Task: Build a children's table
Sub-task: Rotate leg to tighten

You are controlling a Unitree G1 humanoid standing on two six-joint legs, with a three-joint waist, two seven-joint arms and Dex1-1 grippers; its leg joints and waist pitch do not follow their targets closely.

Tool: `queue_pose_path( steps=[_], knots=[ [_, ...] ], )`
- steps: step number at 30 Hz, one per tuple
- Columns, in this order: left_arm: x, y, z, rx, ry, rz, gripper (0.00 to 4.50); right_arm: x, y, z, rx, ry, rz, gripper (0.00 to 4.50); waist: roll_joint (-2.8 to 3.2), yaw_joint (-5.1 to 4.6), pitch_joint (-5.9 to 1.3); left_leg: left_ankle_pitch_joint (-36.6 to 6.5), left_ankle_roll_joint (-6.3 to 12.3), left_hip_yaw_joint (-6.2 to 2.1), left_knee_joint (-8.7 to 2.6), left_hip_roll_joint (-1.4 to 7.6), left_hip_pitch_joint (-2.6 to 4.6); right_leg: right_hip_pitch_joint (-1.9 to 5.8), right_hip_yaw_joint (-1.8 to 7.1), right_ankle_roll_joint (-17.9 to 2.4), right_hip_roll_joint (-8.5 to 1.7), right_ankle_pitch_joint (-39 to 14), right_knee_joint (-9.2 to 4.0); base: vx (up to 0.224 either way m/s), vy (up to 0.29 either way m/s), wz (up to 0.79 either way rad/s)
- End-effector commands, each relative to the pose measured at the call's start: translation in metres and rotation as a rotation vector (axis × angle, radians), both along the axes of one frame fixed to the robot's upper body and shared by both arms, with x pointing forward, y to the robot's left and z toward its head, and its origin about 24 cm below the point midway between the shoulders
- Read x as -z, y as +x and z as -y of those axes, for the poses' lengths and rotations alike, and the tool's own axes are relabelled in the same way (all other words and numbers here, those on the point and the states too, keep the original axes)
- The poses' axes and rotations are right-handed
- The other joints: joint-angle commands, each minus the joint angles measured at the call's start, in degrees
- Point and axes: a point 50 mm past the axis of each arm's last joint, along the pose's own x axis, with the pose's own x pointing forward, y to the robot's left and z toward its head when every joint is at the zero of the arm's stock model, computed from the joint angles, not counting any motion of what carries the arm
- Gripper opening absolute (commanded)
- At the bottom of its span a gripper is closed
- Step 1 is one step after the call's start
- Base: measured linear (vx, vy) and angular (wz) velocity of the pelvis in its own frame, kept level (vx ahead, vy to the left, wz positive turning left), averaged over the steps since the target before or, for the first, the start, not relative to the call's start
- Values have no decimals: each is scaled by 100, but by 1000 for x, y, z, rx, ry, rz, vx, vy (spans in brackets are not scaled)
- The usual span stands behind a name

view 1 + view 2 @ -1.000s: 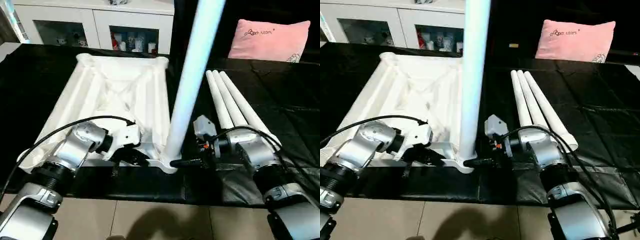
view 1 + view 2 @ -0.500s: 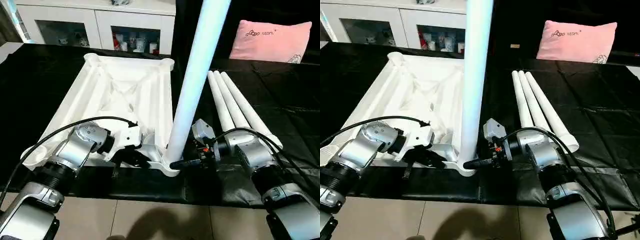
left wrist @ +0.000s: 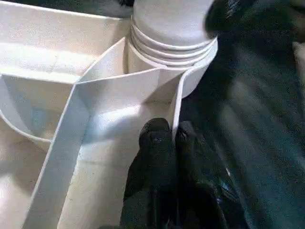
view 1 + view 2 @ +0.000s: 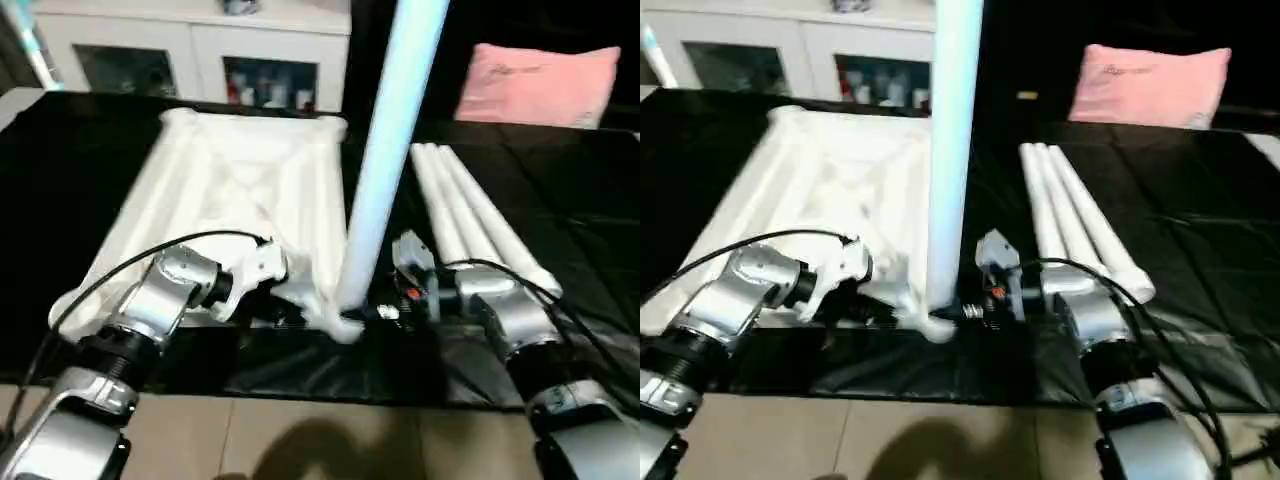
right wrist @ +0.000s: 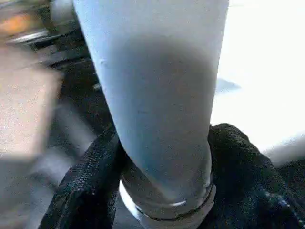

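Note:
The children's table top lies upside down on the black cloth, ribs up. One white leg stands upright in the near right corner socket. My right gripper reaches in from the right, and its fingers press both sides of the leg just above the socket. Beside that socket, my left gripper is shut on the top's thin rim wall. Three loose legs lie side by side right of the top.
A pink pillow rests at the back right of the black cloth. A white cabinet with glass doors stands behind the table. Tiled floor shows below the cloth's front edge.
My right gripper's fingers have closed in around the base of the upright leg. The left gripper has kept its hold on the rim. The camera has shifted slightly.

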Motion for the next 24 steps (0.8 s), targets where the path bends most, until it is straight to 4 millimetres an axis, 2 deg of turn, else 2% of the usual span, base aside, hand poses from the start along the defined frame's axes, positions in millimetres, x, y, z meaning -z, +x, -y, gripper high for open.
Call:
queue_pose_path(
  steps=[1, 2, 4, 7, 10, 12, 13, 14, 16, 17, 19, 21, 23, 24],
  knots=[
    [-17, 13, 30, -148, -136, 56, 0, 23, -6, -36, 70, -15, -108, 238, -19, -4, -290, -927, 54, 67, -412, -40, -145, 392, 245, -674, -396, -2371, -559, 0, 0, 0],
    [-18, 14, 31, -156, -139, 56, 0, 23, -5, -38, 79, -13, -110, 238, -28, -45, -281, -948, 62, 70, -405, -54, -123, 348, 237, -593, -384, -2567, -599, 0, 0, 0],
    [-23, 21, 48, -249, -161, 83, 0, 22, 0, -59, 186, 1, -143, 238, -52, -126, -280, -970, 140, 71, -386, -79, -124, 326, 233, -511, -371, -2789, -641, 0, 0, 0],
    [-27, 27, 62, -323, -173, 103, 0, 19, 5, -76, 279, 3, -170, 238, -34, -140, -297, -876, 202, 71, -383, -81, -130, 323, 230, -524, -364, -2629, -635, 0, 0, 0],
    [-29, 29, 66, -343, -158, 120, 0, 16, 8, -83, 317, 4, -180, 238, -22, -141, -333, -646, 237, 68, -390, -65, -147, 344, 246, -688, -354, -1981, -556, 0, 0, 0],
    [-30, 30, 67, -366, -116, 146, 0, 13, 11, -89, 347, 16, -171, 238, 6, -144, -345, -527, 286, 73, -380, -51, -158, 355, 254, -931, -351, -1314, -493, 0, 0, 0],
    [-29, 30, 66, -365, -102, 150, 0, 11, 11, -90, 349, 30, -165, 238, 4, -149, -351, -495, 297, 79, -376, -49, -157, 356, 258, -977, -353, -1183, -481, 0, 0, 0],
    [-28, 30, 65, -364, -90, 152, 0, 11, 12, -89, 355, 39, -160, 273, 6, -141, -373, -320, 366, 80, -362, -49, -160, 381, 263, -1130, -349, -713, -429, 0, 0, 0],
    [-25, 29, 62, -367, -79, 144, 0, 10, 13, -85, 364, 54, -157, 273, 9, -141, -374, -243, 411, 83, -359, -42, -167, 389, 261, -1228, -357, -479, -409, 0, 0, 0],
    [-25, 28, 61, -371, -77, 142, 0, 10, 13, -82, 372, 55, -157, 294, 39, -140, -369, -227, 436, 82, -360, -39, -168, 392, 260, -1298, -360, -366, -401, 0, 0, 0],
    [-24, 28, 59, -373, -68, 146, 0, 11, 14, -79, 379, 54, -157, 312, 23, -150, -354, -376, 436, 92, -365, -43, -161, 394, 260, -1318, -362, -497, -430, 0, 0, 0],
    [-21, 29, 49, -368, -53, 158, 0, 13, 15, -58, 391, 42, -115, 334, 40, -143, -337, -579, 397, 91, -375, -40, -152, 390, 265, -1230, -376, -864, -478, 0, 0, 0],
    [-20, 30, 44, -360, -47, 163, 0, 12, 15, -49, 384, 40, -86, 353, 35, -134, -335, -646, 375, 94, -378, -33, -147, 386, 269, -1172, -376, -990, -494, 0, 0, 0],
    [-19, 29, 40, -346, -43, 163, 0, 10, 14, -40, 352, 42, -45, 361, 61, -122, -341, -625, 378, 87, -379, -33, -149, 392, 268, -1160, -371, -945, -484, 0, 0, 0]
  ],
)
